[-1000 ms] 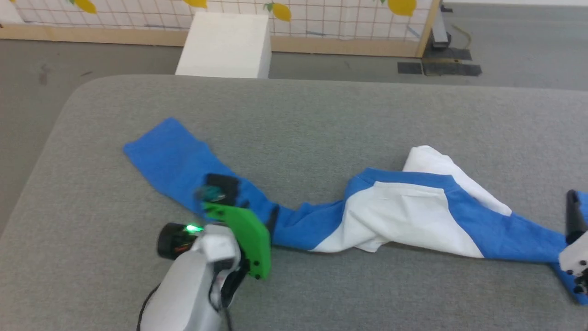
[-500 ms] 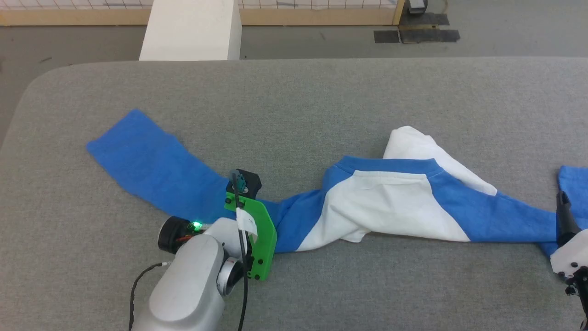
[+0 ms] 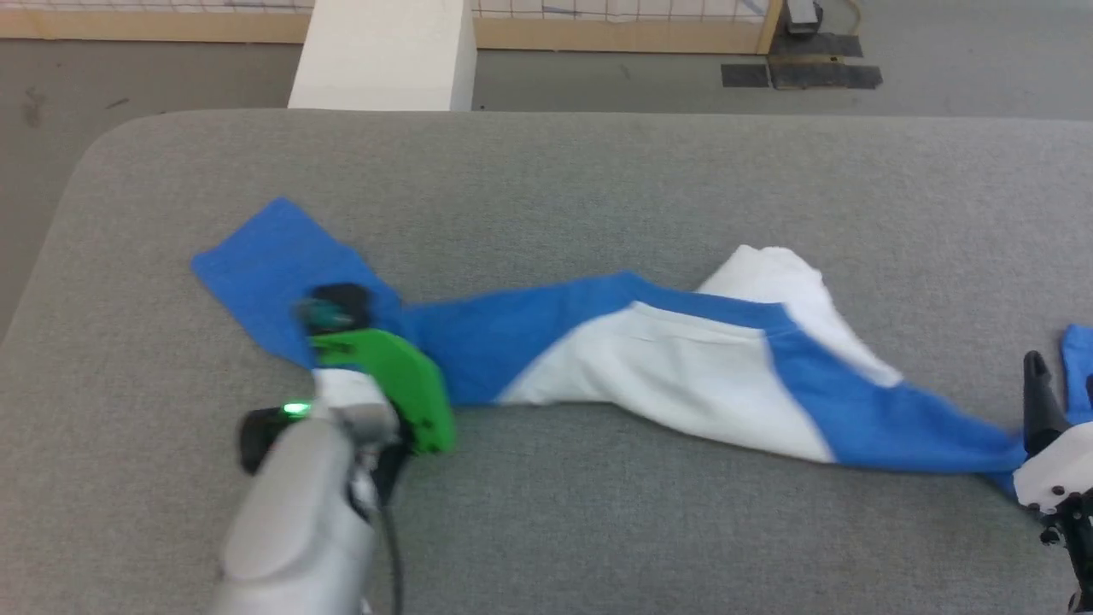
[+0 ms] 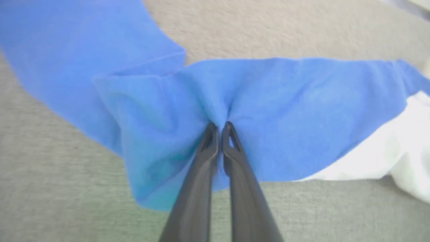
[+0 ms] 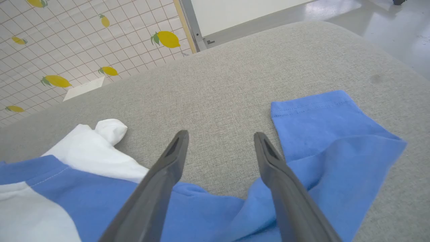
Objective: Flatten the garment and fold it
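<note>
**Left jaws pinch the blue sleeve, right jaws wide over the other sleeve**

You see the garment [image 3: 666, 376] lying in a long band across the middle of the grey padded surface [image 3: 546, 188], from the left side to the right edge. Its white body is in the centre, bunched and wrinkled, with one white lump pushed up on the far side. The blue shoulders and sleeves go out to both sides. The end of the left sleeve lies flat at the far left, and the sleeve bends sharply where it is gripped.

Your left gripper [image 4: 220, 126] has its two dark fingers pressed together on a fold of this blue sleeve; the cloth puckers around the tips. In the head view a green bracket [image 3: 401, 384] on the wrist covers the place of the pinch.

Your right gripper [image 5: 220, 134] is at the right end of the band, with jaws wide apart. Its fingers pass above a bend of the right sleeve, whose cuff lies flat just to the right of them. Whether they touch the cloth, you cannot tell.

Beyond the far edge stand a white block [image 3: 384, 55] on the floor [image 3: 171, 77] and a tiled panel with lemons [image 5: 67, 50].
</note>
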Motion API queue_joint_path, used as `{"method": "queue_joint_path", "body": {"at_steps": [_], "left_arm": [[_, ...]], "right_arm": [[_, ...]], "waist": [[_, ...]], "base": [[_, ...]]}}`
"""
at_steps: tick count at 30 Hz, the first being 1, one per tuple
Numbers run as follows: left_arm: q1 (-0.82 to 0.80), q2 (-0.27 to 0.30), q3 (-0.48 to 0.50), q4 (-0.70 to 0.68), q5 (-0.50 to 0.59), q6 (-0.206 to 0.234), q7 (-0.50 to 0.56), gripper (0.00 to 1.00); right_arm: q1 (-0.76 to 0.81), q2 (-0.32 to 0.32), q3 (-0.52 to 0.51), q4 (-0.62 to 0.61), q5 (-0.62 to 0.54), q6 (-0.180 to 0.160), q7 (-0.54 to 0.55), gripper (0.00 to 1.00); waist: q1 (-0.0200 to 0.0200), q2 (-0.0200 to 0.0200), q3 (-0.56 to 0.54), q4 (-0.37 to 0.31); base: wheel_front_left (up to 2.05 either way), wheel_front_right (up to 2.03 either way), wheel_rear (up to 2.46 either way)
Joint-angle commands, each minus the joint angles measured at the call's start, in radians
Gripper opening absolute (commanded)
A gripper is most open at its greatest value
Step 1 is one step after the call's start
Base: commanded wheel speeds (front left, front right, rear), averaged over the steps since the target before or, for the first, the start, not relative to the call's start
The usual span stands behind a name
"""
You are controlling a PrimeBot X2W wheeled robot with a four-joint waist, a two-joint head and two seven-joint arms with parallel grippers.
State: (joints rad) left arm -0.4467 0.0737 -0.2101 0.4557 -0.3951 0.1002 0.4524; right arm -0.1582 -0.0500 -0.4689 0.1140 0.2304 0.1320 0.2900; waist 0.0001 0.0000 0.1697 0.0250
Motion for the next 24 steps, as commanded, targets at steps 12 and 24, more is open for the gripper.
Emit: {"method": "queue_joint_path", "body": {"at_steps": [12, 24], "left_arm": [[0.072, 0.024, 0.203, -0.043, -0.153, 0.058, -0.152, 1.00], [0.298, 0.060, 0.226, -0.322, -0.008, -0.027, -0.675, 1.00]], "right_arm": [[0.018, 0.000, 0.033, -0.003, 0.006, -0.001, -0.002, 1.00], [-0.002, 0.000, 0.279, -0.098, -0.016, -0.001, 0.061, 1.00]], "waist": [[-0.0001, 0.0000, -0.009, 0.021], [-0.0001, 0.0000, -0.030, 0.050]], "base": [[0.00, 0.00, 0.00], [0.00, 0.00, 0.00]]}}
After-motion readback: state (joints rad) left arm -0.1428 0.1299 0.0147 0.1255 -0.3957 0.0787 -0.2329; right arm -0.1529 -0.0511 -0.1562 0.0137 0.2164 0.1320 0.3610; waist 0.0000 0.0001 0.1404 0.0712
